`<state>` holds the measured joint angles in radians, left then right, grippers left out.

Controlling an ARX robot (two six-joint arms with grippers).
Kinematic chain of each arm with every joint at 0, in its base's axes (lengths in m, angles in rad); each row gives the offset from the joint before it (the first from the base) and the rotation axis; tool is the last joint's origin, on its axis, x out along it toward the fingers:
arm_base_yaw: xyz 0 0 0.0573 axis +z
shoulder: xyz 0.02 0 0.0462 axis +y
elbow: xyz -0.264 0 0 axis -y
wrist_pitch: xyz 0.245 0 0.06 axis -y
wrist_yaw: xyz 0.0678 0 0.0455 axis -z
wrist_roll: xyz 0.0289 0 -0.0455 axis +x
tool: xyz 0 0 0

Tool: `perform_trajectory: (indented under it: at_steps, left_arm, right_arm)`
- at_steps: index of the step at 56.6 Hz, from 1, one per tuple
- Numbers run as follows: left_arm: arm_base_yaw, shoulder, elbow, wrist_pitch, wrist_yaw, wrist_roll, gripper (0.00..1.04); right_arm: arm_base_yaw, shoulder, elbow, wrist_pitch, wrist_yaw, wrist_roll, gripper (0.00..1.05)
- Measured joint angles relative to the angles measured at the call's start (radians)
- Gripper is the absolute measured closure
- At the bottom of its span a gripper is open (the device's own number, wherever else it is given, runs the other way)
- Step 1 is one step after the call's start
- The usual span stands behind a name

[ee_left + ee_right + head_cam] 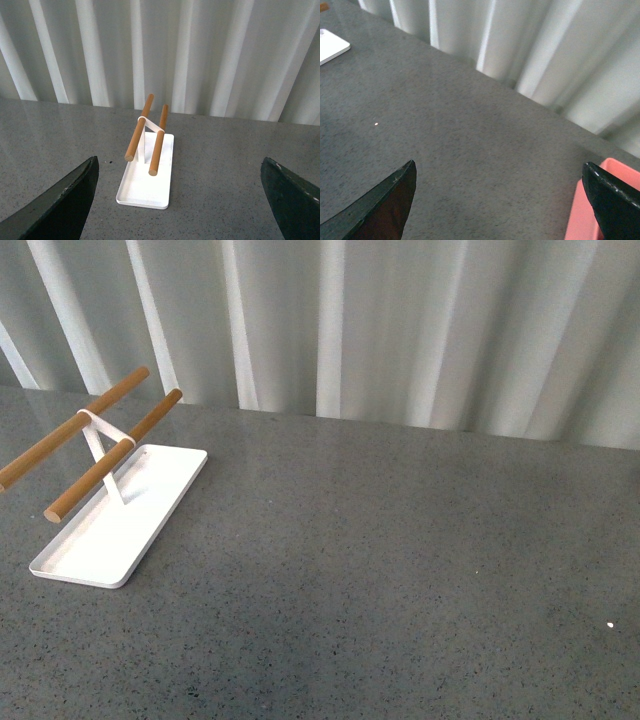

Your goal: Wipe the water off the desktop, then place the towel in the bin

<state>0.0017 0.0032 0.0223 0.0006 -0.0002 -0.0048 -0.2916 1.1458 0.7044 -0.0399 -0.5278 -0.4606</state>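
The dark-grey speckled desktop (pixel 400 540) fills the front view, and neither arm shows there. The towel is out of view in every frame. In the left wrist view my left gripper (pixel 179 165) is open above the desktop (pixel 225 165), its dark fingers (pixel 65 200) spread wide with nothing between them. My right gripper (pixel 499 167) is also open and empty over bare desktop (pixel 470 150). A pink bin (pixel 590 210) shows its corner just beside the right gripper's far finger (pixel 615 200). One tiny bright speck (pixel 610 624) lies on the desktop at the right; I can make out no clear puddle.
A white rectangular tray (pixel 80 550) lies at the left of the desktop, carrying a white stand with two wooden rods (pixel 115 452). The left wrist view shows the same tray (pixel 145 192) ahead of that gripper. White pleated curtains (pixel 400 330) close off the far edge.
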Motion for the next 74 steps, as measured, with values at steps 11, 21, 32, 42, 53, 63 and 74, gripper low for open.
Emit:
perform_trajectory:
  at_steps: [11, 21, 32, 42, 53, 63, 74]
  left_arm:
    - [0.000, 0.000, 0.000, 0.000, 0.000, 0.000, 0.07]
    - [0.000, 0.000, 0.000, 0.000, 0.000, 0.000, 0.07]
    - [0.000, 0.000, 0.000, 0.000, 0.000, 0.000, 0.07]
    - [0.000, 0.000, 0.000, 0.000, 0.000, 0.000, 0.07]
    - [0.000, 0.000, 0.000, 0.000, 0.000, 0.000, 0.07]
    - [0.000, 0.000, 0.000, 0.000, 0.000, 0.000, 0.07]
    - [0.000, 0.000, 0.000, 0.000, 0.000, 0.000, 0.07]
  right_arm:
    - [0.102, -0.105, -0.226, 0.334, 0.240, 0.169, 0.17]
    - [0.146, -0.184, -0.438, 0.719, 0.388, 0.386, 0.48]
    - [0.189, -0.287, -0.529, 0.713, 0.422, 0.431, 0.82]
    - [0.259, -0.385, -0.585, 0.672, 0.511, 0.437, 1.01]
    - [0.289, -0.510, -0.634, 0.598, 0.517, 0.439, 1.01]
    - [0.289, -0.611, -0.673, 0.539, 0.520, 0.441, 1.01]
    - [0.290, -0.697, -0.684, 0.486, 0.520, 0.442, 1.01]
